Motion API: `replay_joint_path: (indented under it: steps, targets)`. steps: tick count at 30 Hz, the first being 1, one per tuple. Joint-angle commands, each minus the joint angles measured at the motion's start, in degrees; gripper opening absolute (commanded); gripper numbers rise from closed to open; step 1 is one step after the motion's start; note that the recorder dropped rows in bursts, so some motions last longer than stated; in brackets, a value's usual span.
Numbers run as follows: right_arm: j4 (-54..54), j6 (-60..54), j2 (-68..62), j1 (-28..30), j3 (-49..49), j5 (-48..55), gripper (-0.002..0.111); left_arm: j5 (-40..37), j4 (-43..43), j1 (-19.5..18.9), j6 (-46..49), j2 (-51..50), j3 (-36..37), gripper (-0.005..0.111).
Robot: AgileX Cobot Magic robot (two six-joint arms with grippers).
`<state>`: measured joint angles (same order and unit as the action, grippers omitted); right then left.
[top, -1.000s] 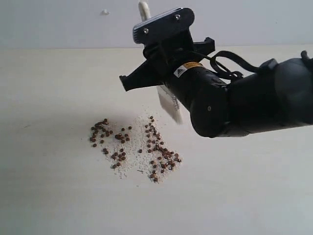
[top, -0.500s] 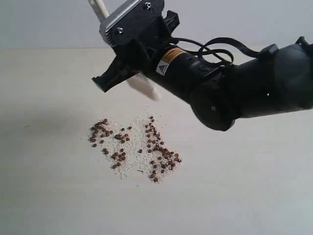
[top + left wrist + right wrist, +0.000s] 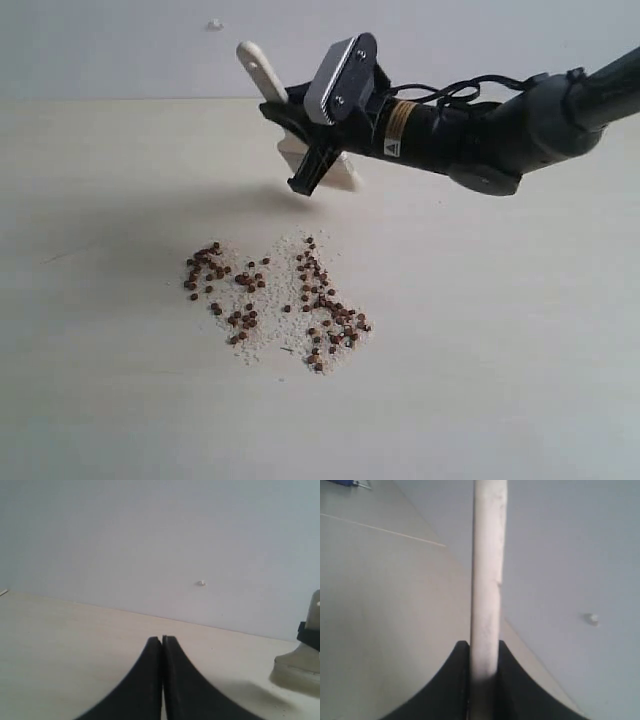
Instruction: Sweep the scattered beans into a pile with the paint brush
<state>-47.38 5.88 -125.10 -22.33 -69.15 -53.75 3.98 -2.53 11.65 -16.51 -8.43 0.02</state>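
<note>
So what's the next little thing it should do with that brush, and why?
Probably lower the paint brush until its bristles meet the table just beyond the beans. The right gripper is shut on the handle, but the bristles appear to hang in the air, clear of the scatter, and the beans lie in two loose patches, not a pile.

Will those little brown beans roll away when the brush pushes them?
Some probably will. The beans look small and round, so they'd likely roll across the smooth table instead of stopping. Being so tiny they seem light, so the paint brush should shift many at once. The pale crumbs around them look powdery and would probably smear, not roll.
</note>
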Motion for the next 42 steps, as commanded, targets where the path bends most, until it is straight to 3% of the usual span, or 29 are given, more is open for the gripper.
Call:
replay_joint_path:
  steps: [1,15,22,30,42]
  targets:
    - [-3.49,1.96,-3.78,0.29,-1.25,-4.86,0.000,-0.33,0.28,0.33,-0.25,0.36,-0.02,0.000]
    - [-25.06,23.54,-3.10,0.29,-1.25,-6.84,0.000,-0.33,0.28,0.33,-0.25,0.36,-0.02,0.000]
    - [-29.49,30.40,-1.22,0.29,-1.25,-11.18,0.000,-0.32,0.28,0.33,-0.15,0.36,-0.02,0.000]
    - [-28.69,28.67,4.30,0.29,-1.25,-7.98,0.000,-0.32,0.28,0.33,-0.15,0.36,-0.02,0.000]
    - [-25.89,16.20,7.00,0.29,-1.75,-7.84,0.000,-0.32,0.28,0.33,-0.15,0.36,-0.02,0.000]
